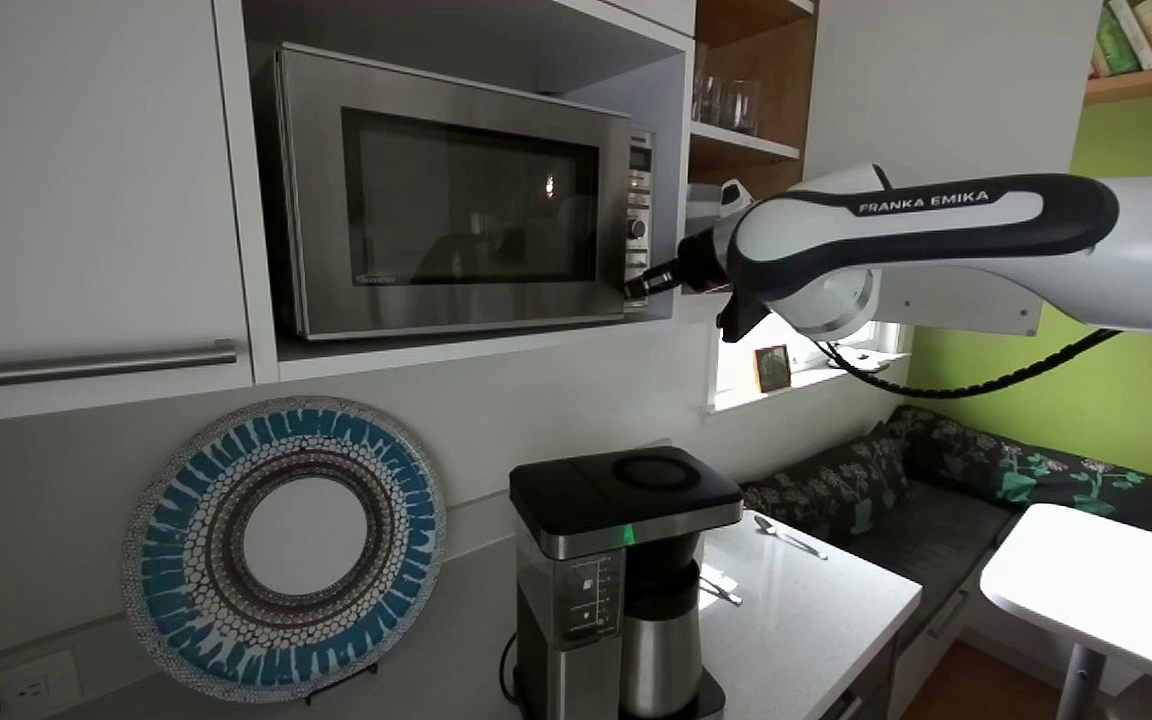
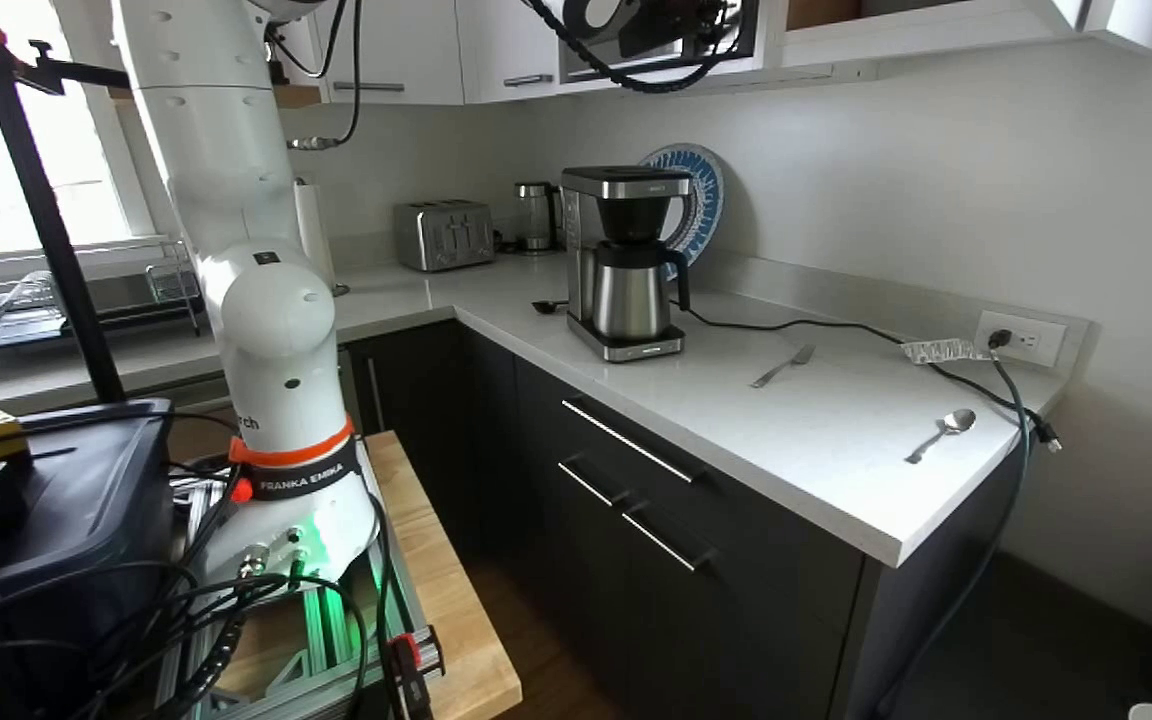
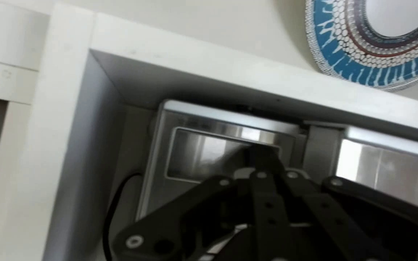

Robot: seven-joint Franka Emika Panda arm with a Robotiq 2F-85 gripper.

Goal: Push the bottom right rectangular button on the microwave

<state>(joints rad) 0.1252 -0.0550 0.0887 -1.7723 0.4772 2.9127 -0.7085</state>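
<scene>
The silver microwave [image 1: 466,310] sits in a white cabinet niche in an exterior view. Its control panel [image 1: 641,180] is on the right, set back behind the door's edge. The wrist view is upside down and shows a wide rectangular button [image 3: 194,156] with a bright outline at the panel's bottom. My gripper [image 1: 636,288] is shut and empty, pointing at the panel's lower part. In the wrist view, the fingertips [image 3: 265,156] overlap the button's end nearest the door. I cannot tell whether they touch it. The fingers hide the rest of the panel there.
The microwave door [image 3: 386,170] stands forward of the panel, beside the fingers. The niche's side wall [image 3: 82,145] and bottom ledge [image 3: 230,69] frame the microwave. A coffee maker [image 1: 626,500] and a patterned round plate [image 1: 176,560] stand below.
</scene>
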